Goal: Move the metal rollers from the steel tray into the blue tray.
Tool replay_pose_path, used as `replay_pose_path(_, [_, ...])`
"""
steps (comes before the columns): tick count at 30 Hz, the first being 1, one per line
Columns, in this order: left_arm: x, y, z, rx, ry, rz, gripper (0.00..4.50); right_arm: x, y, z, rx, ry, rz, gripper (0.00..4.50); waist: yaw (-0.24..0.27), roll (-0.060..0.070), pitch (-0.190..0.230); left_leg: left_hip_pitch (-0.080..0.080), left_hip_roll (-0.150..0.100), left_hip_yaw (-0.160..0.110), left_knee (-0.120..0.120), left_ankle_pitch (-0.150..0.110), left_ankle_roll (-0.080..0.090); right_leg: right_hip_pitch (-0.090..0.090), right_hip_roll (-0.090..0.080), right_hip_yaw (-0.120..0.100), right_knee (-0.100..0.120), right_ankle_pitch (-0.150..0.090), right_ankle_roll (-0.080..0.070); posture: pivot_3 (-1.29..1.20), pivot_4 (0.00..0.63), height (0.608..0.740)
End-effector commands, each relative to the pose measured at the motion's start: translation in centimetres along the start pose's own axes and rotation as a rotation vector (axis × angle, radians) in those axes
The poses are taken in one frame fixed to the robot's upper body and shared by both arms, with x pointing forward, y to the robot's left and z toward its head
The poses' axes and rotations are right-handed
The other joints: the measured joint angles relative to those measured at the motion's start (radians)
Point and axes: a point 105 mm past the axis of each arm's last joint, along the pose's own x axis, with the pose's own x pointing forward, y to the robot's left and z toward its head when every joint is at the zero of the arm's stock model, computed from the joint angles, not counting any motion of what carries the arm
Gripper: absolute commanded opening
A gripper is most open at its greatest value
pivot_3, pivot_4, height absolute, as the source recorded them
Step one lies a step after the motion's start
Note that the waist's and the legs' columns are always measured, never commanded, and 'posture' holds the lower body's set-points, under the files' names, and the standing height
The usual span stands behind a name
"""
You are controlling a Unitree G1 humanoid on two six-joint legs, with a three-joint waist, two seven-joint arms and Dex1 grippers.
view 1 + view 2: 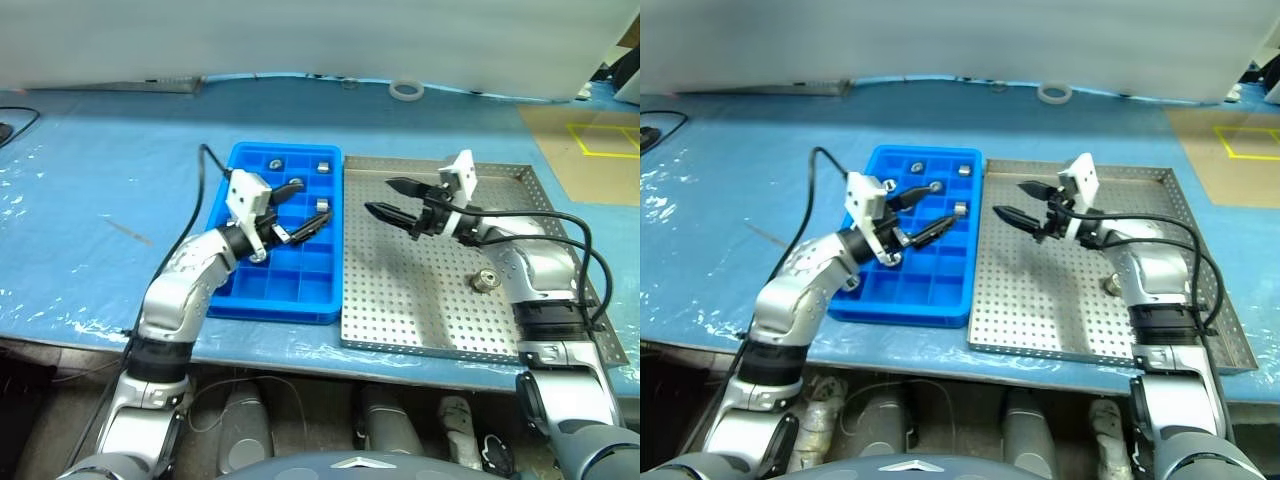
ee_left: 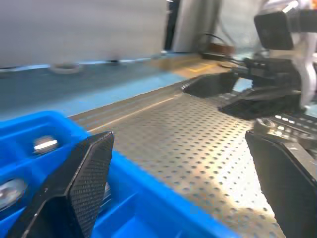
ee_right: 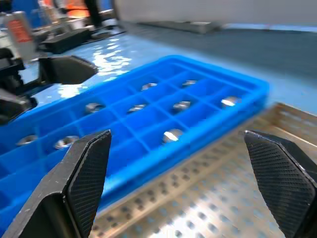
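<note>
The left gripper [image 1: 297,208] hangs over the blue tray [image 1: 240,290], jaws wide apart and empty, pointing toward the steel tray [image 1: 400,300]. Several metal rollers [image 3: 173,135] sit in the blue tray's compartments, some just beneath and beyond the left jaws. The right gripper [image 1: 391,199] hovers over the steel tray near its edge beside the blue tray, jaws spread wide with nothing between them, tips facing the left gripper. One roller [image 1: 486,279] lies on the perforated floor behind the right jaws, beside that arm. Both trays rest touching on the blue counter [image 1: 90,190].
</note>
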Motion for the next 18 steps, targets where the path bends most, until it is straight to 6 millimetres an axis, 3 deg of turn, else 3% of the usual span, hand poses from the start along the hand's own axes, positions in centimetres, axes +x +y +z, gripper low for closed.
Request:
replay_pose_path(1, [2.3,-0.7,-0.2,-0.002,0.011,-0.150,4.47,-2.1,-1.6,-0.1,-0.086,0.029,-0.166,4.50,-0.010,0.000,0.000,0.000,0.000,0.000,0.000,0.000,0.000,0.000,0.000,0.000,0.000,0.000,0.000,-0.40,0.150,0.740])
replay_pose_path(5, [3.5,-1.0,-1.4,0.041,0.074,-0.258,4.47,-4.6,-3.1,-0.7,-0.066,0.070,-0.298,4.50,-0.051,0.000,0.000,0.000,-0.001,0.001,0.001,-0.001,0.001,-0.001,0.000,0.003,0.000,0.000,0.000,-0.45,0.150,0.740])
replay_pose_path(11, [4.9,-1.0,-2.0,0.061,0.069,-0.300,4.47,-8.5,-5.3,-5.4,0.001,0.307,-0.491,4.50,-0.079,0.000,0.000,0.000,-0.001,0.002,0.001,-0.001,0.002,-0.001,0.001,0.005,-0.002,0.000,0.000,-0.48,0.150,0.740])
replay_pose_path(18, [4.9,-0.7,-1.8,0.076,0.030,-0.279,4.47,-9.1,-4.0,-9.4,0.125,0.459,-0.468,4.50,-0.096,0.000,0.000,0.000,-0.001,0.002,0.004,-0.003,0.004,0.000,0.001,0.005,-0.002,0.000,0.001,-0.46,0.150,0.740])
